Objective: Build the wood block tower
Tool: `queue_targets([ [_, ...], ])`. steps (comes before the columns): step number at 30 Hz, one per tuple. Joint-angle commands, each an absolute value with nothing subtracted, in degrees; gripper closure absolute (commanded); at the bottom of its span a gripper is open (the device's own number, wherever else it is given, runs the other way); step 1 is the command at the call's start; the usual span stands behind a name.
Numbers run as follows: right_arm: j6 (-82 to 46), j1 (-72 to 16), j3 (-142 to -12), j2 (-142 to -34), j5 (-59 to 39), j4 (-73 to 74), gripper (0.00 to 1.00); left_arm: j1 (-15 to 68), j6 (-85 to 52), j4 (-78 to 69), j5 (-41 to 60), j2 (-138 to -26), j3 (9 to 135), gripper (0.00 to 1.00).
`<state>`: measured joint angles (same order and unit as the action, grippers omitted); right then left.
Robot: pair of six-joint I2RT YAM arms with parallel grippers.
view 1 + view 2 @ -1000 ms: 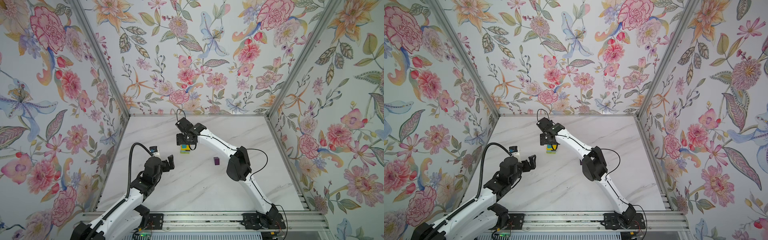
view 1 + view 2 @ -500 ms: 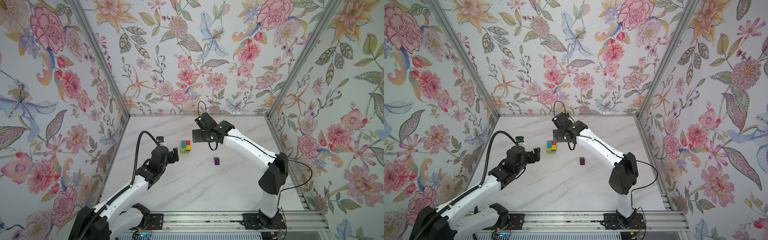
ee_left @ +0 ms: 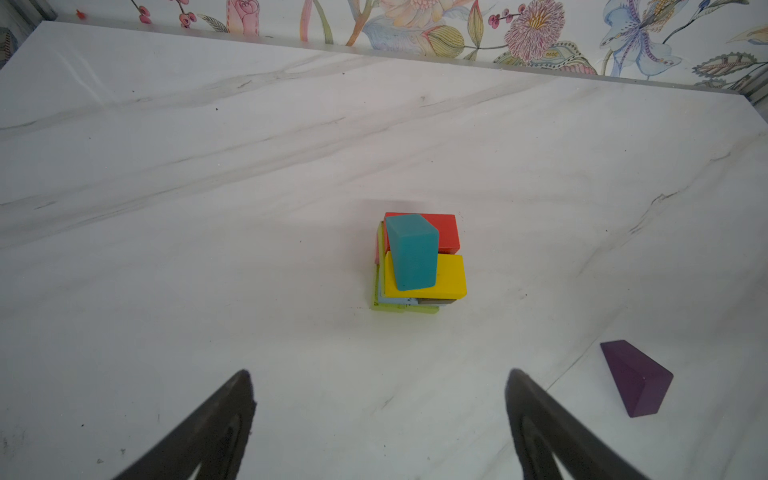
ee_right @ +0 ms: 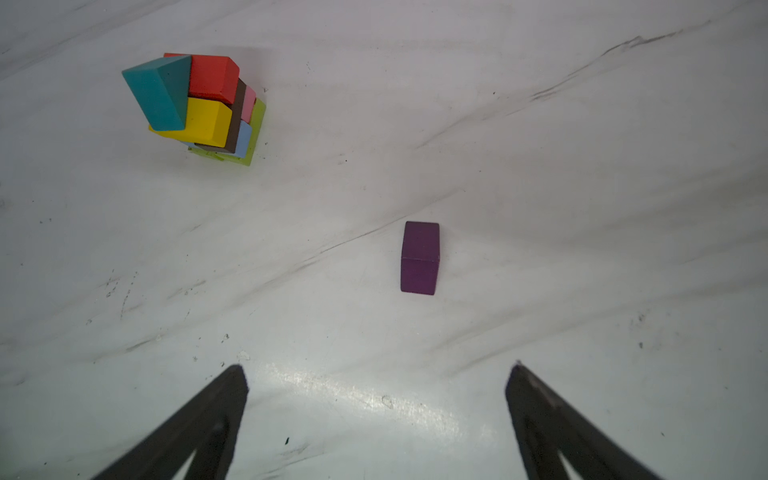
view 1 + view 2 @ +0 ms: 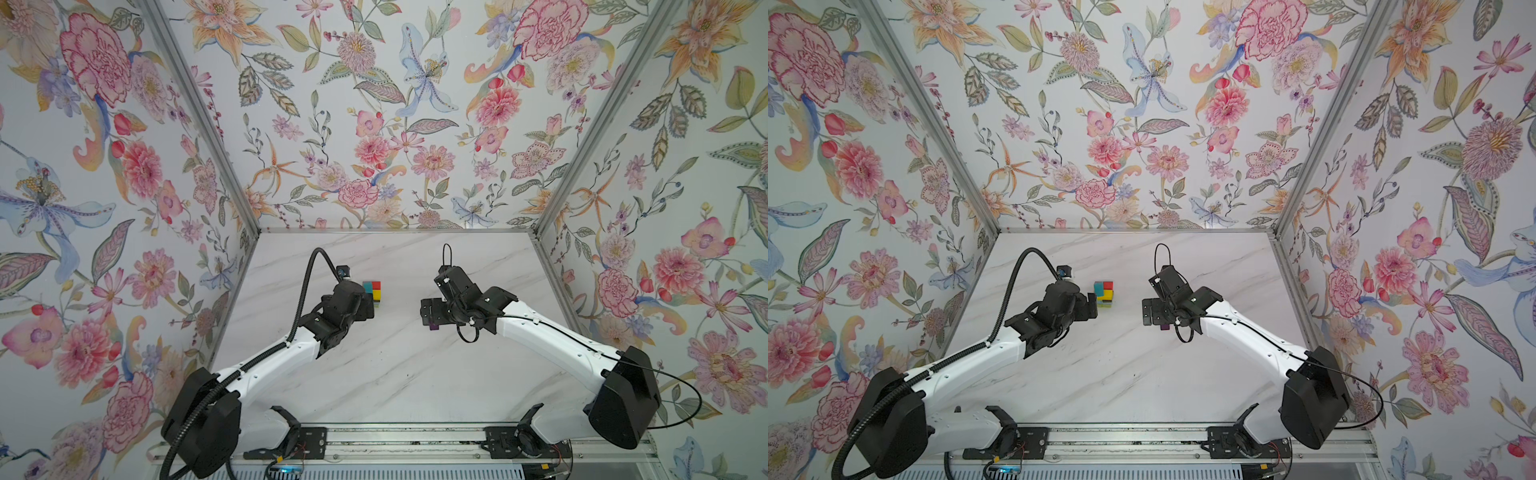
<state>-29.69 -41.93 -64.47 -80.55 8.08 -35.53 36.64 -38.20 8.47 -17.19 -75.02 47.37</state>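
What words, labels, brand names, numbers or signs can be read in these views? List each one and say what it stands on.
None can be read.
The tower and the purple block are plain painted wood with no lettering.
The wallpaper shows only flowers and leaves.
The white arm casings show no legible mark in the top views; any marking there is too small to tell.

White marble table (image 5: pixel 395 374): tower (image 5: pixel 372 294) standing mid-table; purple block (image 4: pixel 419 257) lying well apart.
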Motion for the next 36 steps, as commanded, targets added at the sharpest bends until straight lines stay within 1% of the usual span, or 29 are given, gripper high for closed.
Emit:
queue_targets([
  [1,-28.8,-41.6,-62.2,-78.0,7.3,-34.0,0.01,37.2,-39.1,11.4,-20.3,-76.9,50.1,0.05],
  [16,-29.0,-39.5,-54.2,-70.8,4.9,-31.8,0.01,37.2,-39.0,14.9,-21.6,-93.1,61.4,0.22],
  [24,-28.3,-37.4,-51.6,-68.3,2.6,-30.8,0.01,37.2,-38.9,16.5,-22.7,-98.2,66.6,0.23],
  [25,-28.1,-35.8,-51.4,-68.1,2.2,-30.8,0.01,37.2,-38.8,16.7,-23.0,-98.9,67.2,0.24],
  [28,-27.6,-34.8,-51.1,-67.8,1.6,-30.8,0.01,37.2,-38.7,17.3,-23.4,-100.7,68.9,0.24],
  [36,-26.8,-32.5,-50.0,-67.2,0.0,-30.5,0.01,37.2,-39.0,18.3,-24.5,-103.5,71.6,0.29],
])
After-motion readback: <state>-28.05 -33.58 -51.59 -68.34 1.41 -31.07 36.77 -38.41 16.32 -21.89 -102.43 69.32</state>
